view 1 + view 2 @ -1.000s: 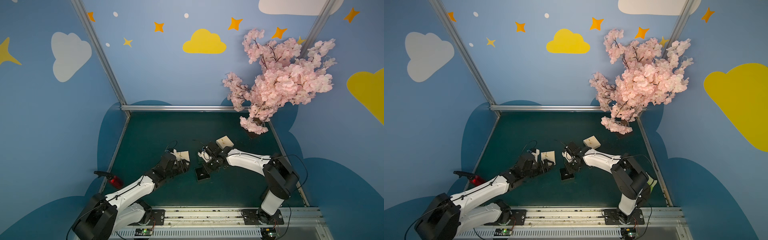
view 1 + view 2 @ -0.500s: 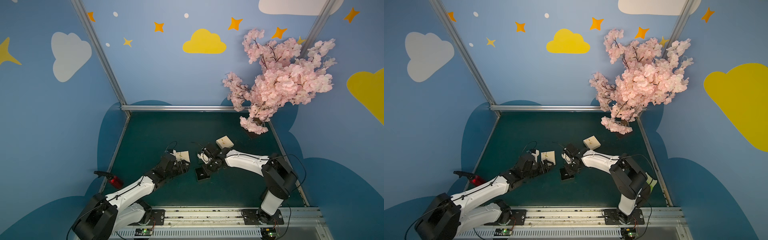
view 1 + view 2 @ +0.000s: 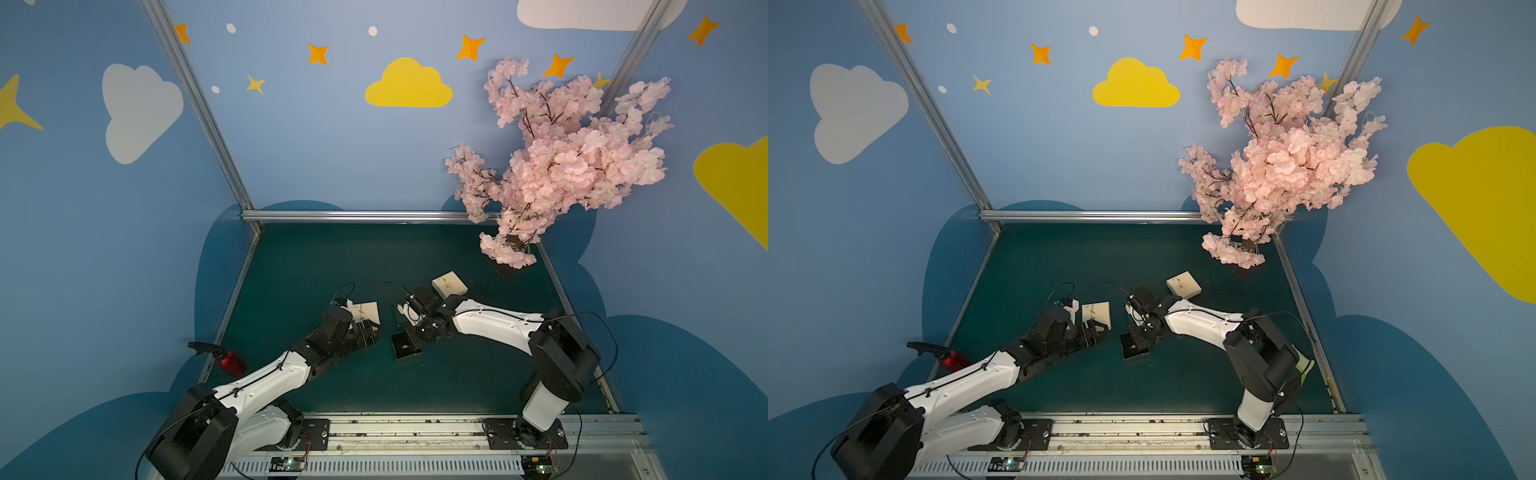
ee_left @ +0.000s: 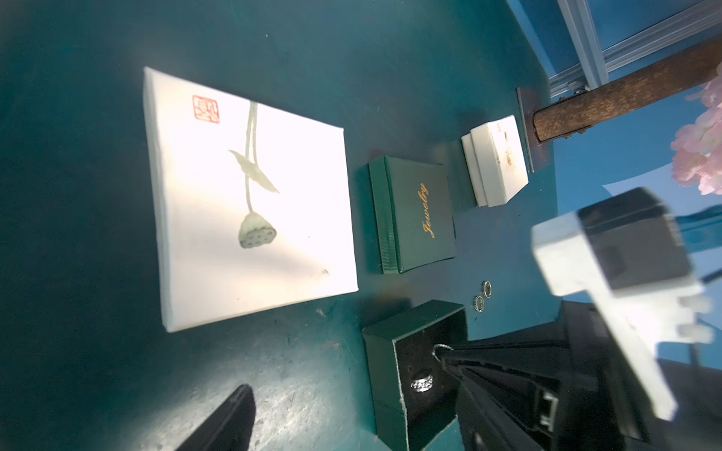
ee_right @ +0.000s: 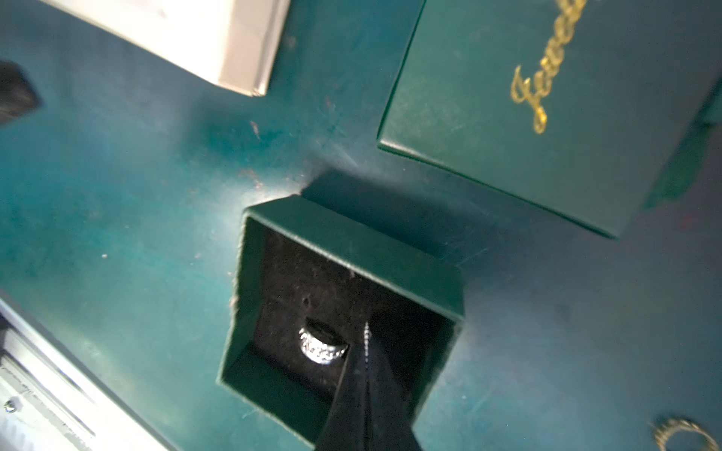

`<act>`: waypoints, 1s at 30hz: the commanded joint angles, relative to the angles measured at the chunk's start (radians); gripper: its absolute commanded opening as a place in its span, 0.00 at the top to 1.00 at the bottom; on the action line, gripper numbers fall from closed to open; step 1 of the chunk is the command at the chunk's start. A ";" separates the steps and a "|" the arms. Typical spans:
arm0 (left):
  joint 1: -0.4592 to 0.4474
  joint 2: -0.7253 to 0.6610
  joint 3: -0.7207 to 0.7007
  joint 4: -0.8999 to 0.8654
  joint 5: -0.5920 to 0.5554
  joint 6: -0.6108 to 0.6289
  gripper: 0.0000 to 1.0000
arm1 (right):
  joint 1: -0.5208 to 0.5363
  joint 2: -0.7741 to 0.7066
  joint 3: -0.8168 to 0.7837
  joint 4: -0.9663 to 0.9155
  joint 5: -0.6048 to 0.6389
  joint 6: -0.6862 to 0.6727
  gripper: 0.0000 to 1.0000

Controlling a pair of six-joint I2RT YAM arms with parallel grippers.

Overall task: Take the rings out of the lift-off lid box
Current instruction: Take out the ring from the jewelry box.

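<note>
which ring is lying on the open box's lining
The wide glittery band; a thin ring sits pinched in the right jaws, two others lie outside on the mat.

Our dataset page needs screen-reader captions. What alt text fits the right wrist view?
The right end effector, shut, pinches a thin ring edge-on over the open green box, whose dark lining holds a wider sparkly ring. A green lid lettered in gold lies nearby.

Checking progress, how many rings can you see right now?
4 rings: two on the mat beside the open box, one inside it, one pinched in the right gripper; more may hide behind it.
</note>
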State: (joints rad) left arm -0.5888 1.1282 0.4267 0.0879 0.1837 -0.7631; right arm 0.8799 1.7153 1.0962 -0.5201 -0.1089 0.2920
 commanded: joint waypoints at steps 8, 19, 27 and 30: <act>-0.001 0.053 0.018 0.072 0.078 -0.009 0.19 | -0.008 -0.042 -0.015 0.009 -0.020 0.052 0.95; -0.062 0.149 0.083 0.067 0.095 0.049 0.26 | -0.064 -0.046 -0.067 0.110 -0.128 0.147 0.95; -0.075 0.247 0.132 0.062 0.120 0.054 0.33 | -0.071 -0.046 -0.085 0.155 -0.140 0.177 0.95; -0.083 0.282 0.155 0.033 0.108 0.049 0.35 | -0.071 -0.045 -0.089 0.169 -0.138 0.185 0.95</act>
State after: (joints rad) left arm -0.6643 1.3876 0.5518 0.1425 0.2874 -0.7292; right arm 0.8127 1.6894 1.0203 -0.3820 -0.2337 0.4580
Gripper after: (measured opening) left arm 0.651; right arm 0.050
